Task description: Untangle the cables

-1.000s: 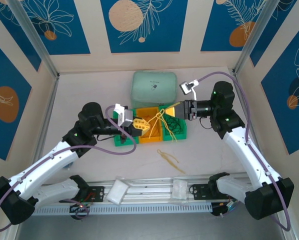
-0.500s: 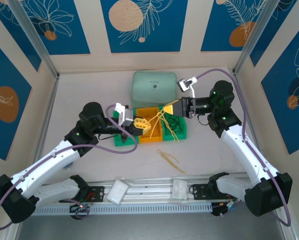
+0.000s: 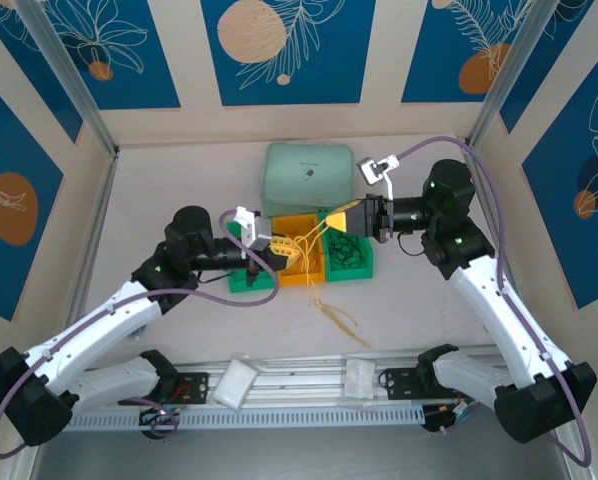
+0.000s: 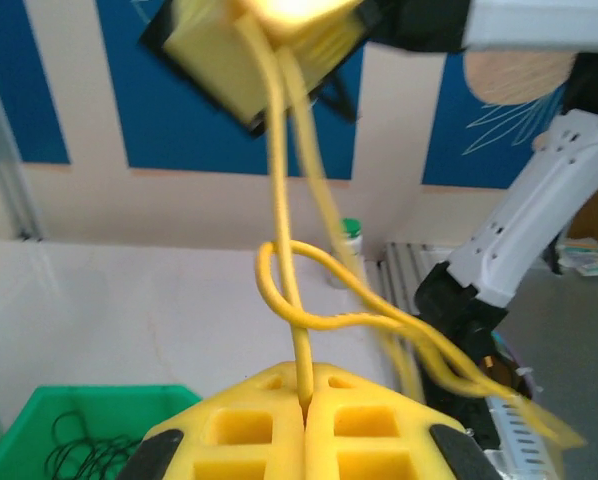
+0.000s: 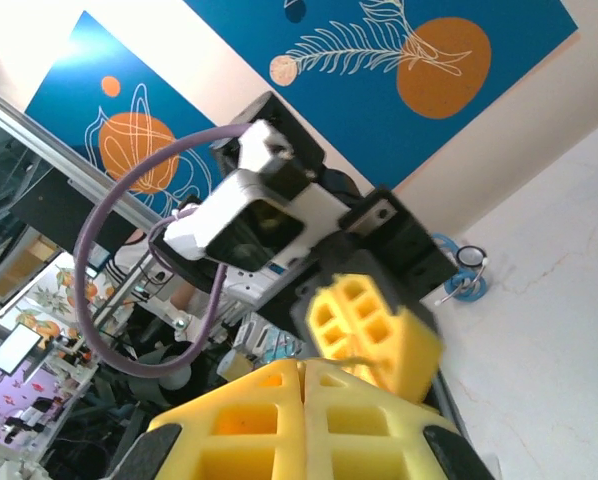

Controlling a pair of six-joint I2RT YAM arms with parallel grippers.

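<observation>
Over at the left of the top view, the left gripper (image 3: 278, 250) hangs above the line where the left green bin (image 3: 241, 283) meets the orange bin (image 3: 297, 276), its yellow fingers pressed together; the left wrist view backs that up, the two pads meeting at the bottom of the frame with the yellow cable (image 4: 302, 355) pinched in the seam between them; from there the cable climbs, throws a loose loop in mid-frame and runs up into the right gripper (image 4: 274, 35) at the top edge, while other yellow strands trail off toward the lower right; back in the top view, the cable spans the gap between the two grippers above the orange bin, and more yellow strands drop to a small heap on the table (image 3: 179, 180) just below the bins; moving right, the right green bin (image 3: 364, 268) holds a tangle of black cables (image 3: 347, 250); above the bins lies a mint-green pouch (image 3: 309, 175); the right gripper sits over the top edge of the orange and right green bins, clamped on the cable's other end; in the right wrist view its fingers are closed flush at the bottom, the left gripper facing it just beyond.
</observation>
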